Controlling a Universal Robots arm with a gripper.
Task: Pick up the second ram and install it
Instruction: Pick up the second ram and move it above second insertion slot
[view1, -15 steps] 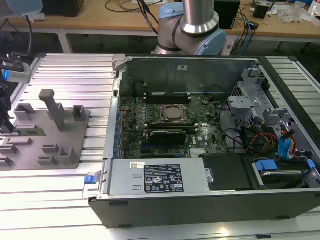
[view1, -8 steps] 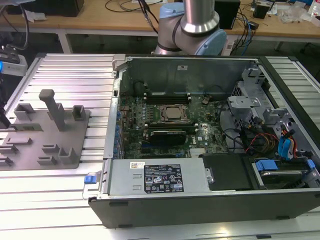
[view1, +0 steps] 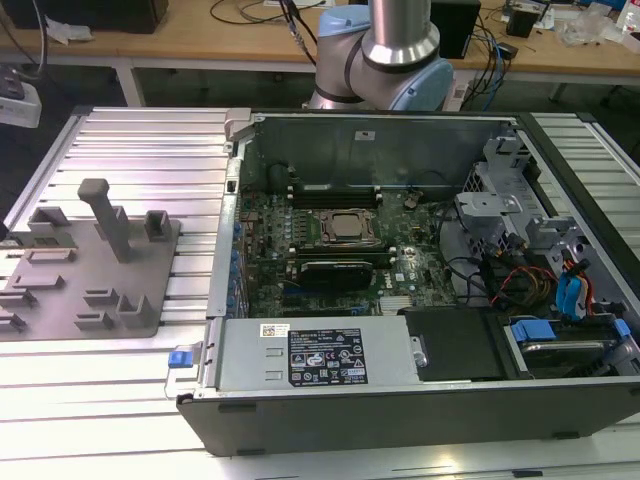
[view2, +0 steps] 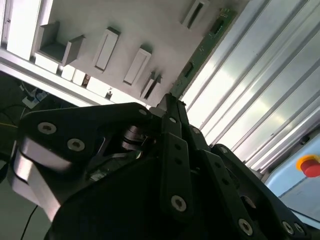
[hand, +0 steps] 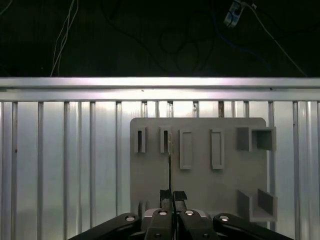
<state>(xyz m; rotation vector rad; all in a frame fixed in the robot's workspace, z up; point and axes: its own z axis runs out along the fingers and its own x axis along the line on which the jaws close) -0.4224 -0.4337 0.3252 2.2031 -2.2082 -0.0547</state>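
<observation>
Above the grey slotted plastic tray (hand: 200, 185), my claw (hand: 172, 194) is clamped on the long thin green circuit-board stick (view2: 204, 47). I should grip it firmly and squarely, so it cannot twist.

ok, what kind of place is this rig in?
Likely a robotics lab: robot arm behind an open computer case on a slotted aluminium table, cable-strewn workbenches beyond.

**Labels Present, None Legible**

Two labels stand on the grey power supply cover (view1: 250, 365) along the computer case's (view1: 400, 420) front edge: a black label (view1: 328, 357) and a small white barcode sticker (view1: 274, 330). Their print cannot be read.
</observation>
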